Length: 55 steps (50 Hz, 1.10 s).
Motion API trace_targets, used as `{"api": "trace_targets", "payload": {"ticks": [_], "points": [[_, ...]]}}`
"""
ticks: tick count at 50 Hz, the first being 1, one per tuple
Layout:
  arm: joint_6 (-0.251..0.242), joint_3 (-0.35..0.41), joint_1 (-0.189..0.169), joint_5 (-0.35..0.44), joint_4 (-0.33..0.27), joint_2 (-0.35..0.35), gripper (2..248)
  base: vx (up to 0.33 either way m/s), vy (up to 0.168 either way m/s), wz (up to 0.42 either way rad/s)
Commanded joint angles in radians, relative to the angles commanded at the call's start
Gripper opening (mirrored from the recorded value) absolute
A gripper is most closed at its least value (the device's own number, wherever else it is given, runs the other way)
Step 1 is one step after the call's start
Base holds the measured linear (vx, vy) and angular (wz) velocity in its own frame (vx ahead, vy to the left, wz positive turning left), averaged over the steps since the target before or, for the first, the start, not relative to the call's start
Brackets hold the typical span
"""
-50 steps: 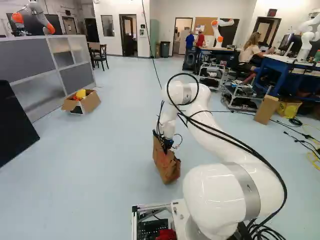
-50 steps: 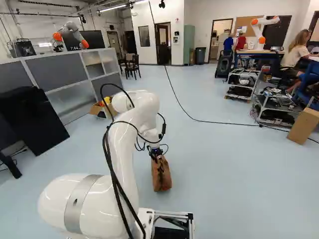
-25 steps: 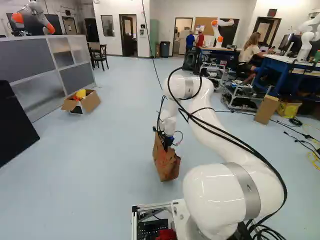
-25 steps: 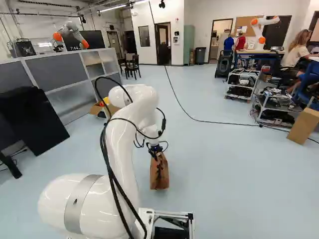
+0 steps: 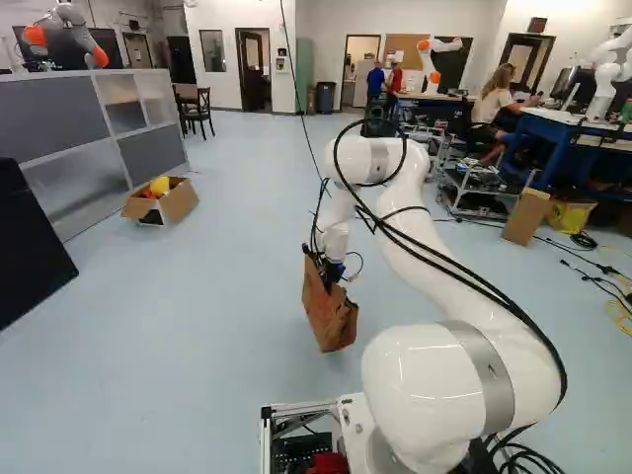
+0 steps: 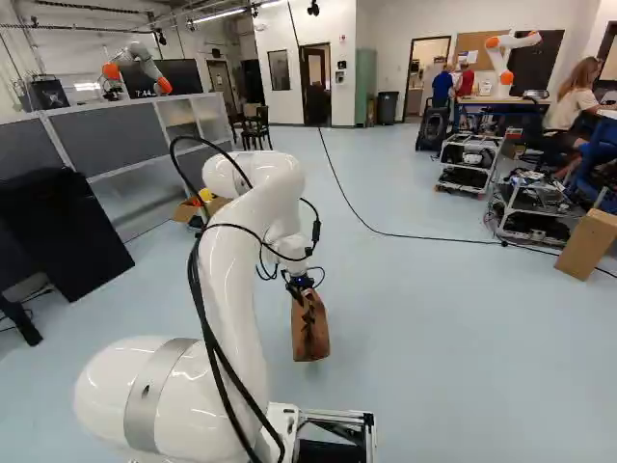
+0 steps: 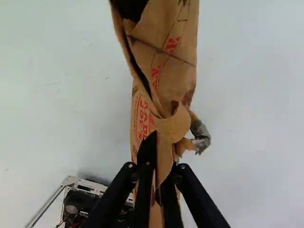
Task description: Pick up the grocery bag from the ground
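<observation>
The gripper (image 5: 334, 274) points down at the top of the brown paper grocery bag (image 5: 330, 314), which hangs tilted beneath it in the left base view. In the right base view the bag (image 6: 309, 330) shows narrow side on. The wrist view has the gripper (image 7: 157, 164) shut on the bag's crumpled top edge, with paper pinched between its two black fingers. Ahead of the fingers the bag (image 7: 171, 71) is creased and partly open, with a torn, twisted flap beside the grip.
An open cardboard box (image 5: 178, 200) with yellow and red things stands by the grey partition (image 5: 59, 123). A black panel (image 6: 63, 231) is at the left. Carts (image 6: 530, 207) and a brown carton (image 6: 588, 241) stand at the right. Another robot (image 5: 431, 61) is farther back.
The arm has risen and bent back somewhat, lifting the bag with it, now higher and a little more tilted in the left base view. The base has not moved.
</observation>
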Motion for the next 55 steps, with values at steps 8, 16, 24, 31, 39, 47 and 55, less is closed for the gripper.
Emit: {"api": "trace_targets", "payload": {"ticks": [8, 16, 24, 31, 39, 47, 55], "points": [[0.0, 0.023, 0.0, 0.0, 0.0, 0.03, 22, 0.0, 0.0, 0.0], [0.0, 0.045, 0.0, 0.0, 0.0, 0.059, 22, 0.0, 0.0, 0.0], [0.0, 0.067, 0.0, 0.0, 0.0, 0.09, 22, 0.0, 0.0, 0.0], [0.0, 0.086, 0.0, 0.0, 0.0, 0.115, 22, 0.0, 0.0, 0.0], [0.0, 0.107, 0.0, 0.0, 0.0, 0.145, 22, 0.0, 0.0, 0.0], [0.0, 0.127, 0.0, 0.0, 0.0, 0.174, 22, 0.0, 0.0, 0.0], [0.0, 0.147, 0.0, 0.0, 0.0, 0.204, 22, 0.0, 0.0, 0.0]]}}
